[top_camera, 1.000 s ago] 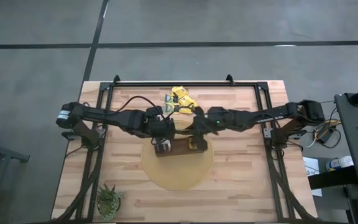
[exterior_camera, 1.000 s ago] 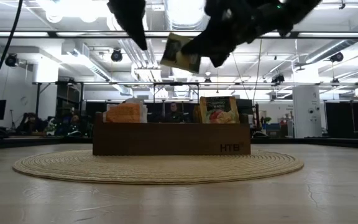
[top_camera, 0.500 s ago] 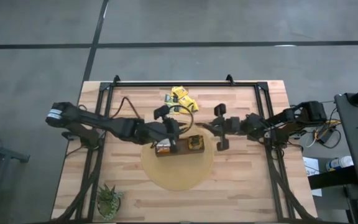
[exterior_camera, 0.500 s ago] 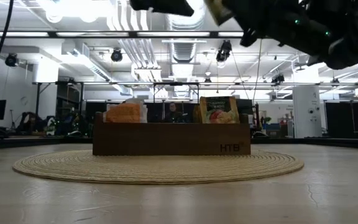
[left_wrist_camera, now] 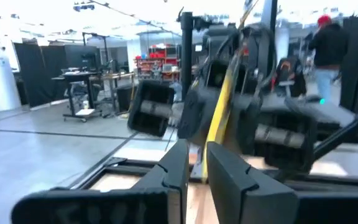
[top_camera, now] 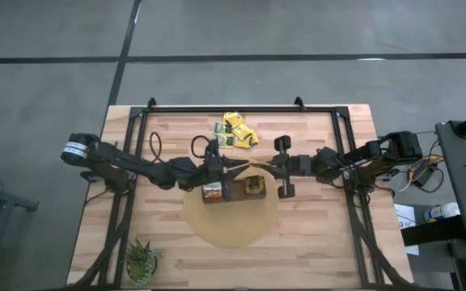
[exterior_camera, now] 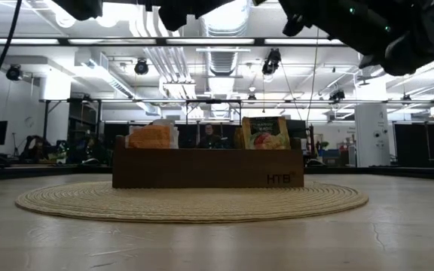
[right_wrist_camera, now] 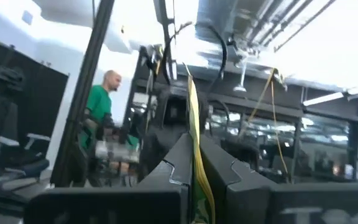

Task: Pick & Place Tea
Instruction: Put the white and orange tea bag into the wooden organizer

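My two hands had parted from the tight knot they made over the box (top_camera: 233, 195) a second before. My right hand (top_camera: 280, 166) had drawn back toward its own side and hung above the box's right end. My left hand (top_camera: 217, 167) hung above its left end, and the two faced each other.

My right hand stayed clamped on the sachet (right_wrist_camera: 193, 124), which stood edge-on between them, high above the box. It also showed edge-on just ahead of my left hand. Whether my left hand had hold of it, I could not tell.

I judged this a pass from one hand to the other, with the sachet not yet lowered into the box.

A second earlier the sachet hung in plain sight above the box in the low view; now only dark arm parts showed there. The spare sachets (top_camera: 237, 129) lay behind the box on the desk, unmoved.
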### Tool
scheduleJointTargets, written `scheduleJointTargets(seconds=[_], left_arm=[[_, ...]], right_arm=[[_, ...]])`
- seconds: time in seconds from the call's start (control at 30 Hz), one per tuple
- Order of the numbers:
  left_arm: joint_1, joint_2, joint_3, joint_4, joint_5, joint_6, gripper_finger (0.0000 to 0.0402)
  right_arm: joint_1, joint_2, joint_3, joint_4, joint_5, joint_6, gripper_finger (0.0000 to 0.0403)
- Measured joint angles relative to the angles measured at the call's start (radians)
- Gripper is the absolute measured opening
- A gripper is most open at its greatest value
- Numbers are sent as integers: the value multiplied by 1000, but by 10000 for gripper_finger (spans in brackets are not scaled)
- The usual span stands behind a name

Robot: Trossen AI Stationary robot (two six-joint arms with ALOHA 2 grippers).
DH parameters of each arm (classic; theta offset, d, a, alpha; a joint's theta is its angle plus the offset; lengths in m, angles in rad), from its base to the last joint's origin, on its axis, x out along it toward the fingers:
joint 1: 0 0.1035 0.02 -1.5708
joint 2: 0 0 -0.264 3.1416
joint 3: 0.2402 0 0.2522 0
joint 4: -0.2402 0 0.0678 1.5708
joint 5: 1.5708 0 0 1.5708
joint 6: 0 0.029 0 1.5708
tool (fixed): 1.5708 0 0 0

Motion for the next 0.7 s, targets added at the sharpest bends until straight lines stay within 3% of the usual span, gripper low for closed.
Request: scheduleJointTargets(seconds=[0.7], left_arm=[[6,-5,67,4,101,26,53]], right_arm=[[4,6,21,1,-31,51,8]])
